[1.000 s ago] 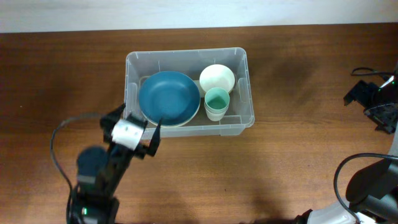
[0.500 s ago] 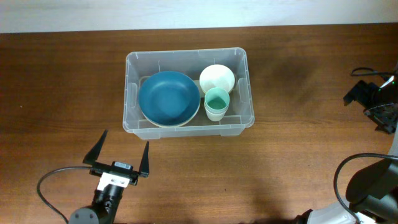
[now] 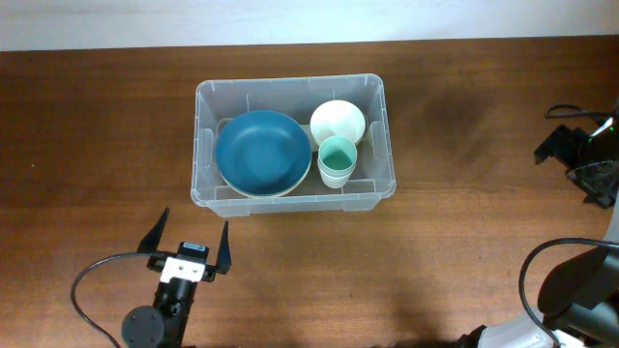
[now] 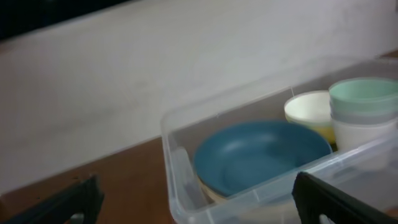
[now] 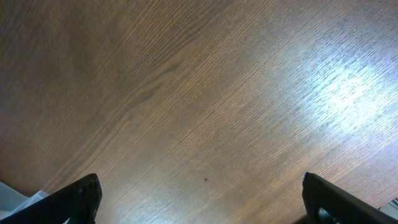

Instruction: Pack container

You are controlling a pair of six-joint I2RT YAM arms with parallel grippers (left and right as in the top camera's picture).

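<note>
The clear plastic container (image 3: 377, 188) stands mid-table and holds a blue plate (image 3: 262, 152) on a cream plate, a cream bowl (image 3: 338, 121) and a mint green cup (image 3: 338, 159). In the left wrist view the container (image 4: 177, 149) sits just ahead with the blue plate (image 4: 261, 152), cream bowl (image 4: 308, 107) and mint cup (image 4: 365, 94) inside. My left gripper (image 3: 190, 245) is open and empty, just in front of the container's near-left corner; its fingertips frame the wrist view (image 4: 199, 199). My right gripper (image 5: 199, 199) is open and empty over bare wood; its arm (image 3: 590, 159) rests at the far right edge.
The wooden table (image 3: 464, 251) surrounds the container. A pale wall (image 3: 290, 19) runs along the far edge. Black cables (image 3: 87, 290) loop by the left arm's base, and more cables (image 3: 542, 271) lie at the lower right.
My left gripper drew back from the container's front-left wall to the near side of the table, jaws staying wide open, then settled with a slight shift. The right arm did not move.
</note>
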